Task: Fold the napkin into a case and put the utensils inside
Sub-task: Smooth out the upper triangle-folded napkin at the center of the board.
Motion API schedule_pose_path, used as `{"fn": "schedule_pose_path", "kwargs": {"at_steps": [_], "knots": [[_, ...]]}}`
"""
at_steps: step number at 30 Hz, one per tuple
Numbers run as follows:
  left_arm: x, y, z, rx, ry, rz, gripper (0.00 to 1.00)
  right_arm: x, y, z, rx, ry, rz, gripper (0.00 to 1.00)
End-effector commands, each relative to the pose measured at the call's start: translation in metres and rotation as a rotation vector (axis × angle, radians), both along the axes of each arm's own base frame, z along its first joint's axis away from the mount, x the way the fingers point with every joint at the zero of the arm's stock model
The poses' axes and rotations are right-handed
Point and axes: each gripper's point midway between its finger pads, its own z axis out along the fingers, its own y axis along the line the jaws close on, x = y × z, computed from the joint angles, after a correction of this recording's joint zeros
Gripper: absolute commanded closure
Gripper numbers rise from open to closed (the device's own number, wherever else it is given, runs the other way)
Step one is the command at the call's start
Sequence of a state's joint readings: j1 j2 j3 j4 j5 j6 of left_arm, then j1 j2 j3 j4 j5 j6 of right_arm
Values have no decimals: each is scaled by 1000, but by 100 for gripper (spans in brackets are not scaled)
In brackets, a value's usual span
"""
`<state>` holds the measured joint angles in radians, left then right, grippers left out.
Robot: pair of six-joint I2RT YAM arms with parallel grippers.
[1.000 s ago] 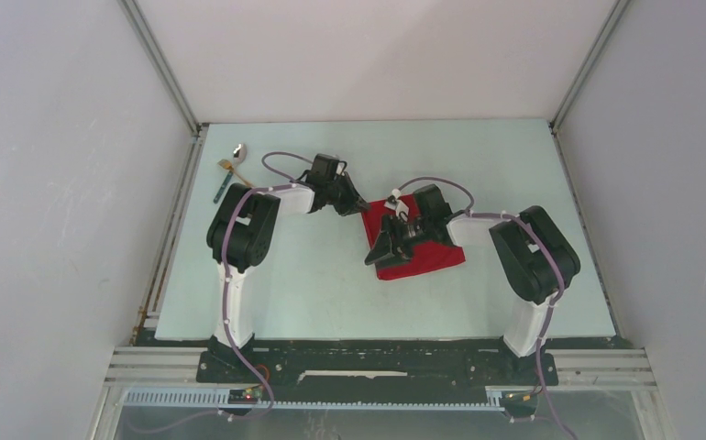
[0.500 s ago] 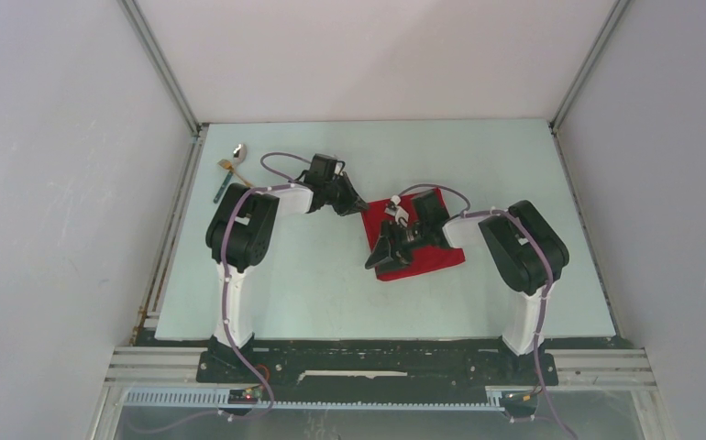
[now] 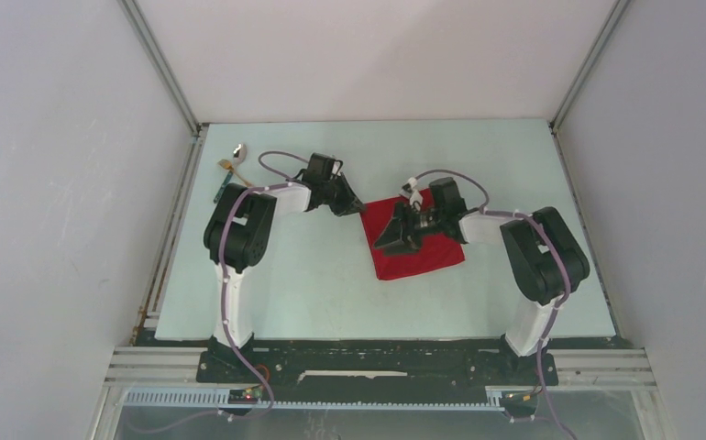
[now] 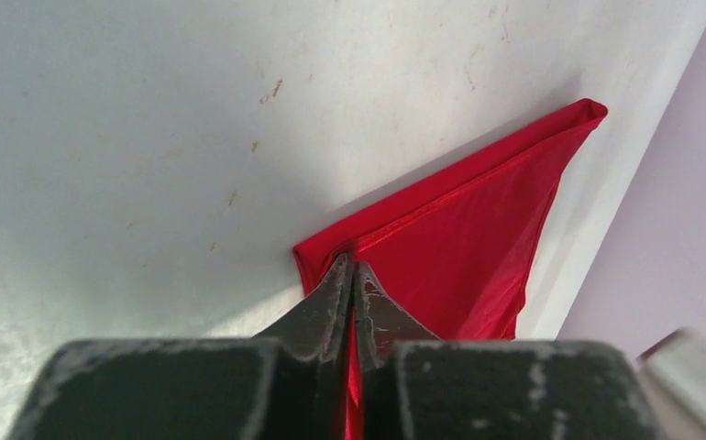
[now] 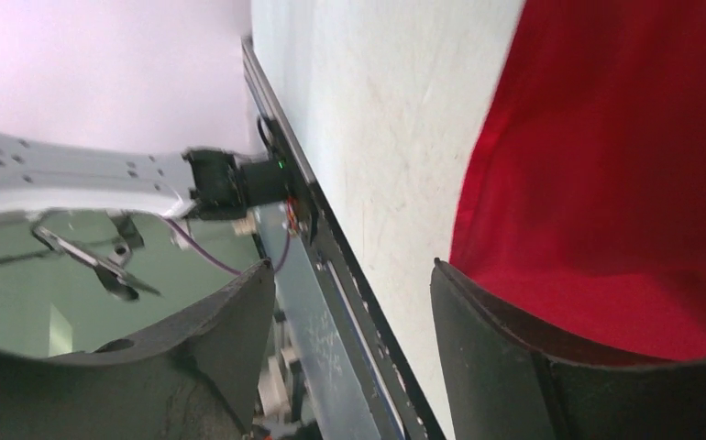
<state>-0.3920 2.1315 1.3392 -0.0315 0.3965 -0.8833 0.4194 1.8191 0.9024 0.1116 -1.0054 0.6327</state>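
Left gripper (image 3: pixel 358 209) pinches the folded napkin (image 3: pixel 423 258) corner mid-table; right gripper (image 3: pixel 389 245), jaws apart, is still over the cloth.

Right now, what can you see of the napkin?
The napkin is bright red, smooth cloth with a stitched hem, folded into a rough, layered quadrilateral. It lies mostly flat on the table, right of centre. The left gripper is shut on its far left corner. The right gripper hangs open over it; whether it touches the cloth cannot be told.
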Motion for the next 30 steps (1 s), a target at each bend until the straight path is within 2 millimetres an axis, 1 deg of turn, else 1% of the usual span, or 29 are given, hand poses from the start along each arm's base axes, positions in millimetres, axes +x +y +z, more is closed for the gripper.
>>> {"fn": "schedule_pose_path", "kwargs": {"at_steps": [1, 2, 4, 6, 8, 11, 12, 13, 16, 18, 19, 21, 22, 25, 27, 30], "knots": [[5, 11, 36, 30, -60, -13, 88, 43, -26, 24, 61, -50, -130, 28], [6, 11, 44, 30, -72, -15, 84, 52, -32, 22, 59, -52, -161, 27], [4, 11, 58, 23, -87, -16, 73, 66, -43, 19, 64, -48, -211, 26], [-1, 10, 69, 9, -95, -25, 63, 70, -42, 16, 76, -47, -215, 26], [-11, 7, 79, -9, -98, -41, 57, 68, -40, 12, 76, -33, -208, 26], [-37, 1, 89, -38, -96, -75, 55, 65, -38, 1, 47, -12, -212, 23], [-48, -3, 89, -40, -94, -94, 57, 65, -38, -1, 41, -8, -216, 23], [-62, -7, 87, -39, -92, -114, 62, 66, -38, -2, 41, -5, -220, 23], [-105, -20, 77, -42, -76, -178, 85, 69, -42, -3, 54, 20, -251, 23], [-132, -31, 71, -53, -58, -225, 97, 71, -43, -4, 66, 37, -260, 26], [-142, -33, 68, -59, -53, -237, 100, 71, -42, -3, 75, 44, -259, 28], [-161, -41, 64, -72, -46, -271, 100, 71, -39, -5, 85, 57, -252, 34], [-167, -45, 63, -80, -45, -286, 100, 70, -37, -6, 87, 61, -249, 37], [-179, -53, 53, -100, -21, -309, 100, 64, -28, -8, 95, 74, -222, 41], [-185, -56, 46, -124, 1, -315, 100, 60, -23, -10, 92, 76, -208, 41], [-191, -54, 31, -117, 28, -314, 100, 57, -18, -15, 88, 77, -198, 42]]}}
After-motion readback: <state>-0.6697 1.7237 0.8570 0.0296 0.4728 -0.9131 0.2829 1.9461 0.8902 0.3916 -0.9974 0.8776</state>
